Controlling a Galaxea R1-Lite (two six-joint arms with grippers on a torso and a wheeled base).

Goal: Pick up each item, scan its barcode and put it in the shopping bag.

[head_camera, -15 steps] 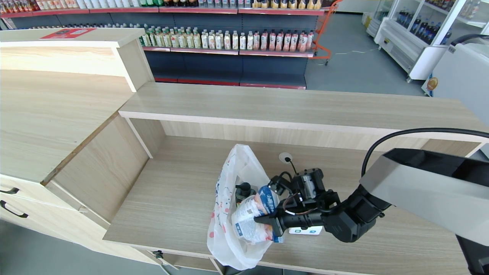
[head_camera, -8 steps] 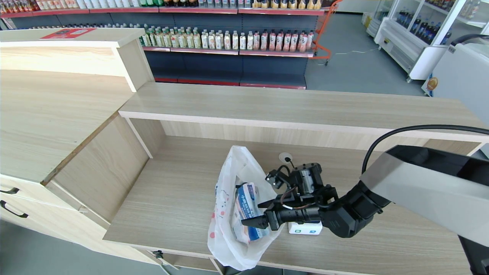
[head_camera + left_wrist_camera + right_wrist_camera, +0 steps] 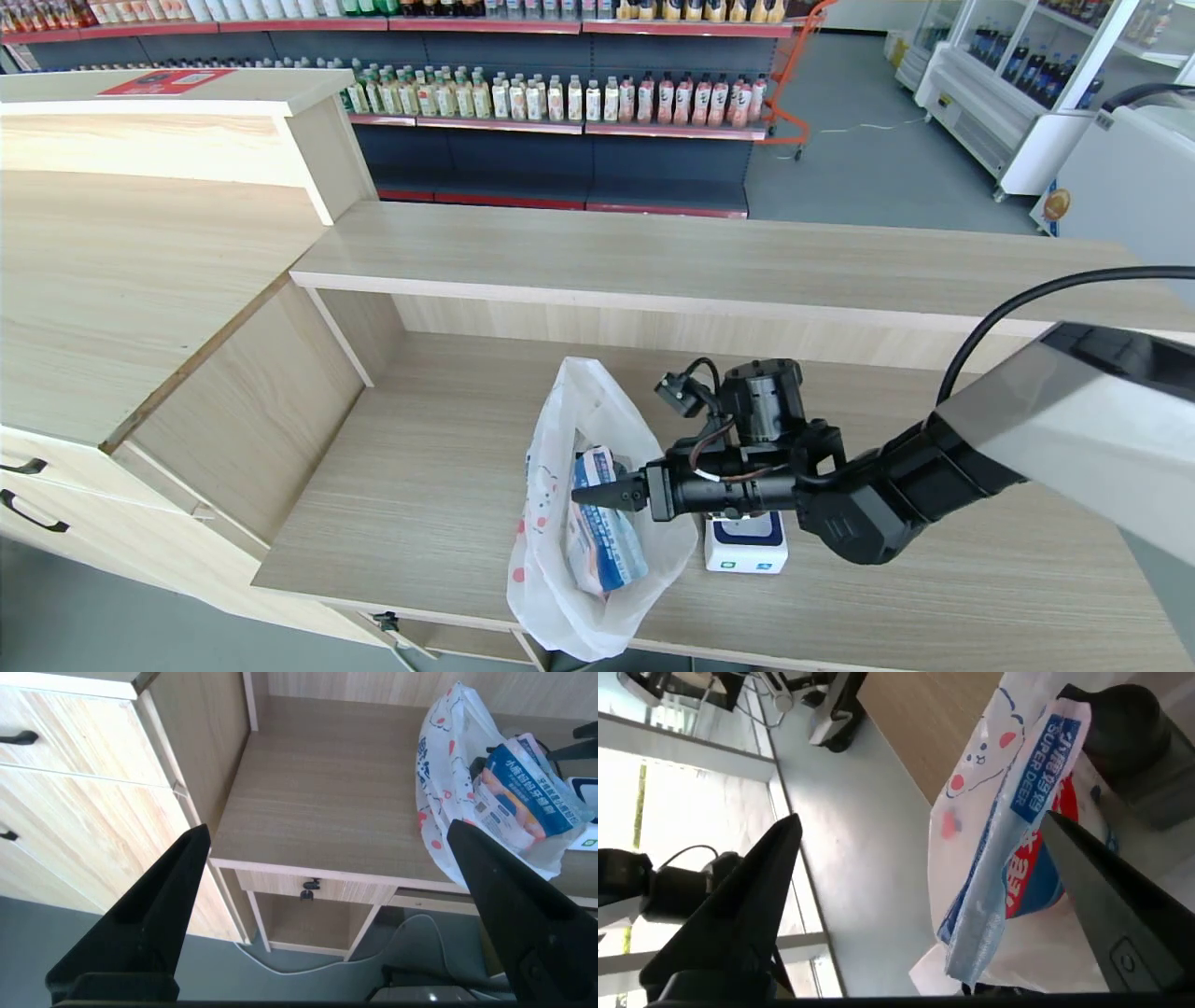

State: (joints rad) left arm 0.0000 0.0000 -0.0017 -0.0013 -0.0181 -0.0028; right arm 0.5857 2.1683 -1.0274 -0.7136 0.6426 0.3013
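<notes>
**Checkout station, bagging step.** The wooden worktop (image 3: 439,476) carries a thin white shopping bag (image 3: 541,569), which stands at the front edge with its mouth open. The right gripper (image 3: 586,497) hangs level over that mouth. In the right wrist view its fingers are spread wide with nothing between them. A blue-and-white packet (image 3: 605,537) lies inside the bag below the fingers, tilted against the side wall. It probably rests on the bag's bottom, though folds of plastic hide its lower end. A small white scanner (image 3: 745,553) sits on the worktop just beside the bag, under the right wrist. The left gripper (image 3: 329,829) is held off the worktop's front edge, well apart from the bag, its fingers also spread and empty.

The packet appears bagged, so this item's step looks complete. The next move calls for drawing the right arm back clear of the bag's mouth without snagging the plastic.
</notes>
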